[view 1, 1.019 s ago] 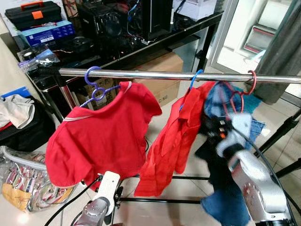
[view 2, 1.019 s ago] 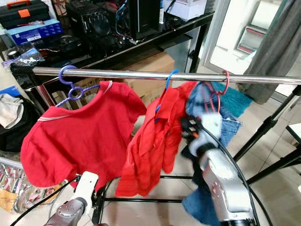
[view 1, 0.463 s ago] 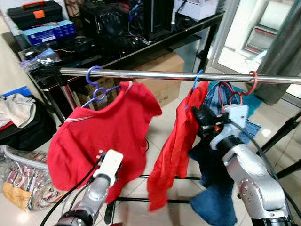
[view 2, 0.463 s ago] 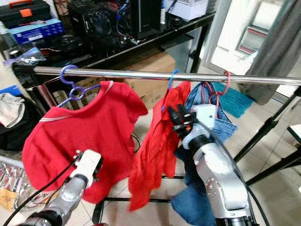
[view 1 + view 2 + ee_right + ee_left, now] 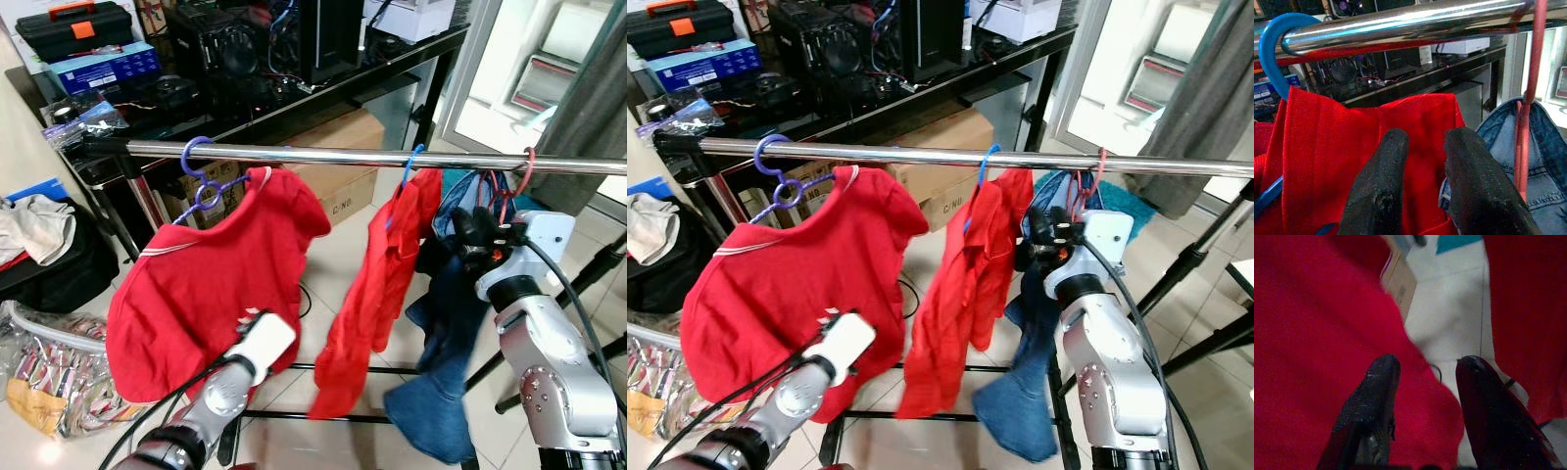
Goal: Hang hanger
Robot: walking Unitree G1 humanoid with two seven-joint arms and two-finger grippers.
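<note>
a chrome clothes rail runs across the scene with three garments on it. the red hanger is hooked over the rail near its right end and carries a pair of blue jeans that hang down toward the tiled floor. the right gripper is raised just below the rail, right beside that hanger's red neck; in the right wrist view the red hanger rod stands just off to the side of the two black fingers, which are parted with nothing between them, and the denim lies just beyond them. next along the rail is a red shirt on a blue hanger, and further left a red t-shirt on a purple hanger. the left gripper sits low in front of the red t-shirt, its fingers spread and empty, with the red cloth just ahead of them.
</note>
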